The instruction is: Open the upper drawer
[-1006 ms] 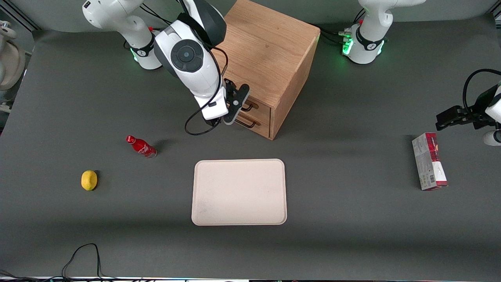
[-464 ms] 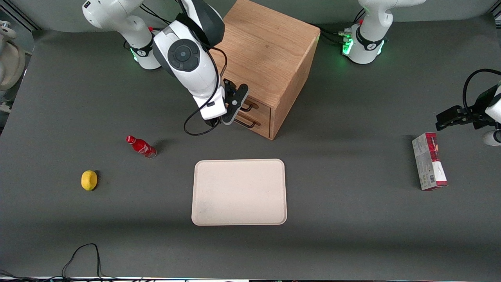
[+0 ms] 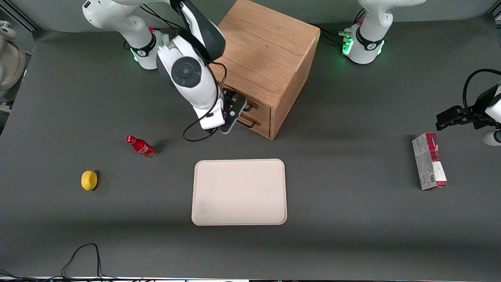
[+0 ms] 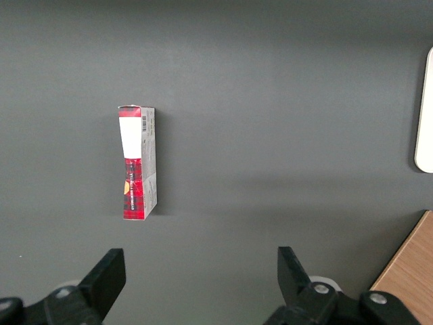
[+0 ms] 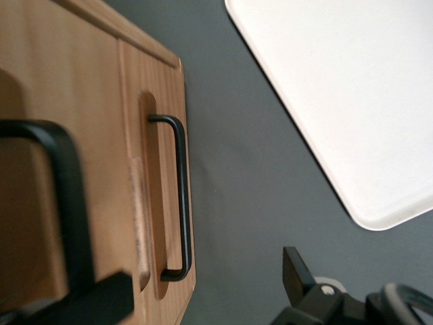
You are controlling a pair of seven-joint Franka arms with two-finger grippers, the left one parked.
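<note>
The light-brown cabinet [image 3: 270, 51] stands at the back of the table with its two drawers facing the front camera. The upper drawer [image 3: 261, 109] is shut, and its thin black handle [image 3: 250, 105] shows close and blurred in the right wrist view [image 5: 67, 183]. Below it sits the lower drawer [image 5: 159, 88] with its own handle [image 5: 181, 196]. My right gripper [image 3: 236, 113] hangs open right in front of the drawer fronts. In the right wrist view the gripper [image 5: 196, 291] holds nothing; one finger [image 5: 95, 301] lies by the upper handle's end, and contact cannot be told.
A cream tray [image 3: 238, 192] lies nearer the front camera than the cabinet. A red bottle [image 3: 141, 146] and a yellow lemon [image 3: 89, 180] lie toward the working arm's end. A red-and-white box [image 3: 429, 166] lies toward the parked arm's end.
The right arm's wrist and gripper have shifted slightly down and nearer to the front camera along the drawer fronts. Both drawers stay shut.
</note>
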